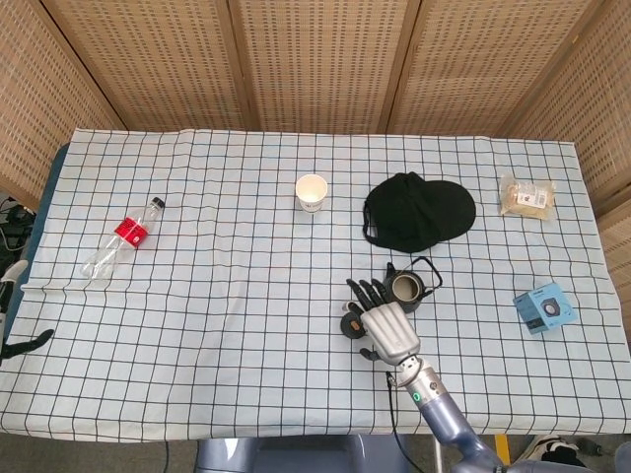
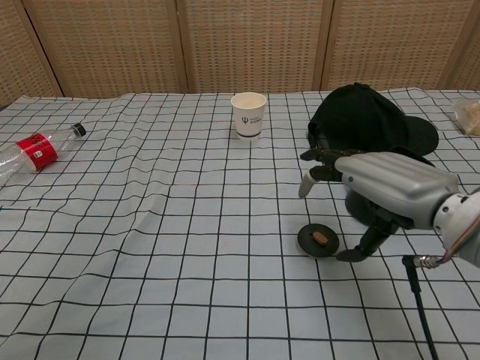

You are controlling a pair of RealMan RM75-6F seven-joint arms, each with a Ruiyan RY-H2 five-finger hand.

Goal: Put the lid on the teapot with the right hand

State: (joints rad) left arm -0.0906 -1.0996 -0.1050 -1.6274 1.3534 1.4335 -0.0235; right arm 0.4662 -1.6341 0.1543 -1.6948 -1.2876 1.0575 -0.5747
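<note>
The black teapot [image 1: 405, 289] stands open-topped on the checked cloth, just right of my right hand; in the chest view only its body edge [image 2: 358, 212] shows behind the hand. The round black lid [image 2: 318, 240] with a brown knob lies flat on the cloth to the pot's left. My right hand [image 1: 383, 326] [image 2: 382, 185] hovers over the lid with fingers spread, holding nothing; in the head view it leaves most of the lid [image 1: 349, 323] showing. The thumb reaches down beside the lid's right edge. Part of my left hand is visible at the head view's left edge.
A paper cup [image 1: 312, 191] and a black cap [image 1: 419, 211] sit behind the teapot. A plastic bottle [image 1: 121, 237] lies at the left. A snack bag [image 1: 525, 195] and a blue box [image 1: 545, 307] are at the right side.
</note>
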